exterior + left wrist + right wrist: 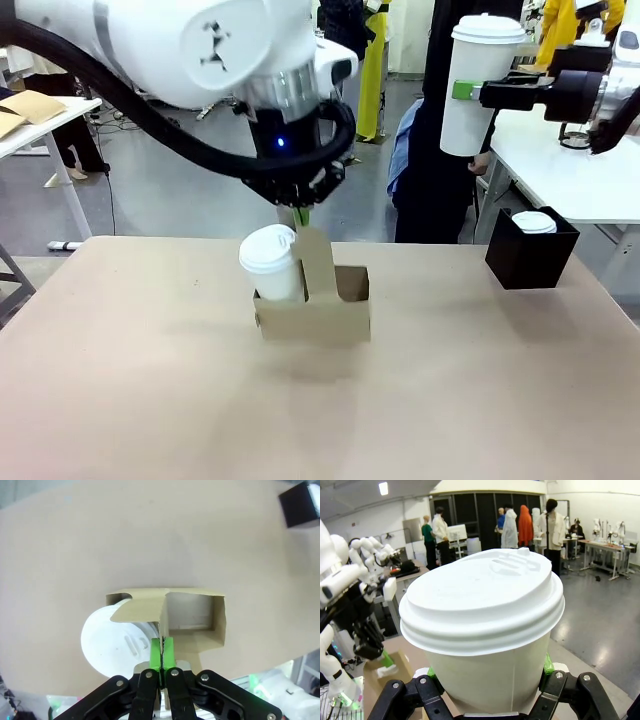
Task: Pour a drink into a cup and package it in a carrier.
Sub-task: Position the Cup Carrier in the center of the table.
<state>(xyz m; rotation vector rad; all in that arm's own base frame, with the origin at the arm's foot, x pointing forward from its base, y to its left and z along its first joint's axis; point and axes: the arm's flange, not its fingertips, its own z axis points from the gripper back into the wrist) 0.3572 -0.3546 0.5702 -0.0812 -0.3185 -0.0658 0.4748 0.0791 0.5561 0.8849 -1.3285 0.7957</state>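
With left gripper (161,652) clamped on the handle of the carrier (320,320) and right gripper (470,92) squeezing the cup (468,125) (high, well apart from left jaws), could clip that handle when lowering, tipping everything.

Low brown cardboard drink carrier (322,318): upright, directly under the left gripper (301,214). The gripper's green pads are pinched on the top edge of the carrier's upright centre handle panel (317,258). It is held up clear of the tabletop (130,380). The well on one side of the handle holds a second white lidded cup (270,265), leaning slightly. The other well is empty.

Tall white paper cup (478,75): slightly tapered, white domed lid on, upright in the air. It is clamped mid-body in the right gripper (468,92), well apart from the carrier.
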